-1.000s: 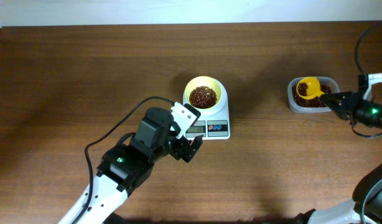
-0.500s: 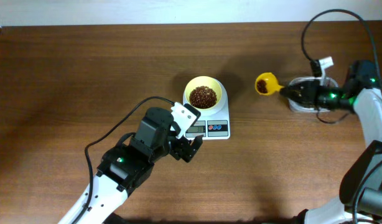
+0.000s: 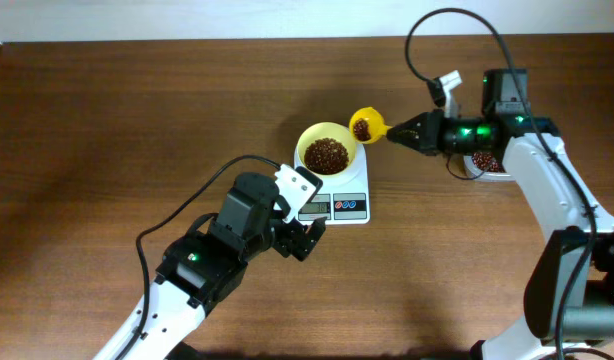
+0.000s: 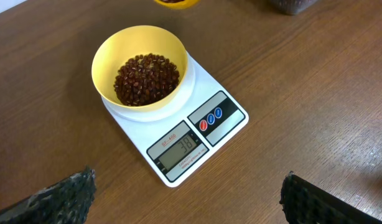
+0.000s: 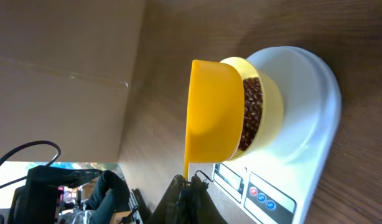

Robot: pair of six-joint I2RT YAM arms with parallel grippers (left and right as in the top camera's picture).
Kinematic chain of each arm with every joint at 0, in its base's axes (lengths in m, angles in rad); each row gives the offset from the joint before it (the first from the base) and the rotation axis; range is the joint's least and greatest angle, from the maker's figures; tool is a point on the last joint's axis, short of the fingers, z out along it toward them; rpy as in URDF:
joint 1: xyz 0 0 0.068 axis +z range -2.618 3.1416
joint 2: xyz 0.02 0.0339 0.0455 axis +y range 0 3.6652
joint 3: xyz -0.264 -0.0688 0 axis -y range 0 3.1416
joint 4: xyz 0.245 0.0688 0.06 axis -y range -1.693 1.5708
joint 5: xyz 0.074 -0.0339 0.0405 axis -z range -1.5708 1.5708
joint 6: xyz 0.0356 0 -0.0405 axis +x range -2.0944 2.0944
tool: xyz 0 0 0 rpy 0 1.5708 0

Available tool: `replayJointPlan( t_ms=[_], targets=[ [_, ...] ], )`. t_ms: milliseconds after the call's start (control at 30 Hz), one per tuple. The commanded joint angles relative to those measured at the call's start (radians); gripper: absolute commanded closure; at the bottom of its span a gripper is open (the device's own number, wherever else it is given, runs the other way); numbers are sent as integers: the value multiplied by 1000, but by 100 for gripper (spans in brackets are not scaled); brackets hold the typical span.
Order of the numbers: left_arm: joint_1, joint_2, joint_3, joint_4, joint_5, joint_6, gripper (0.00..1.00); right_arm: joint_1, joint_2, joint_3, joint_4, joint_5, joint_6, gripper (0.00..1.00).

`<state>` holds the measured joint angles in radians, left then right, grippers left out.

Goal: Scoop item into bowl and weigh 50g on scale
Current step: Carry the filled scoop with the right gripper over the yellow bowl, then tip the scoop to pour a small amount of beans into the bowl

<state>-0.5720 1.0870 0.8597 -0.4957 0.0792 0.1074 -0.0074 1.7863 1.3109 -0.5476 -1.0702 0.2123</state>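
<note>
Now the right hand [image 3: 405, 133] grips the yellow scoop [image 3: 364, 124] by its handle, loaded, just beside the pale yellow bowl [image 3: 305, 142]. It holds red-brown beans [image 3: 325, 155] on the white scale [image 3: 355, 185], which seems to read 38. The left hand [image 3: 302, 240] hangs wide open nearby, empty.

Pale yellow bowl [image 4: 109, 55] upright on white scale [image 4: 206, 81], holding loose heap of red-brown beans [image 4: 146, 78] (well below rim).

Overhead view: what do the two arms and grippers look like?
Both arms have white links and black wrist housings, each with a small green light. The left arm has a black side cable; its fingers are black and textured. The right arm has a looping black cable, a white tag and a dark right gripper.
</note>
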Motion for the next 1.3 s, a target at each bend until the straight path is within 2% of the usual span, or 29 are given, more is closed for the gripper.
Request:
replayJointPlan(
  t_ms=[0,200,633,967,1067,1267],
  targets=[
    [-2,1,-8,1,3,-13,1,55,2,17,40,32,14,96],
    [-2,1,-8,1,3,-13,1,130,2,17,51,301,-15,96],
    [-2,1,-8,1,3,-13,1,230,2,17,77,297,-539,96],
    [-2,1,-8,1,3,-13,1,230,2,17,77,325,-918,96],
    [-2,1,-8,1,3,-13,1,229,3,17,81,414,-920,96],
    [-2,1,-8,1,3,-13,1,229,3,17,98,421,-968,96]
  ],
)
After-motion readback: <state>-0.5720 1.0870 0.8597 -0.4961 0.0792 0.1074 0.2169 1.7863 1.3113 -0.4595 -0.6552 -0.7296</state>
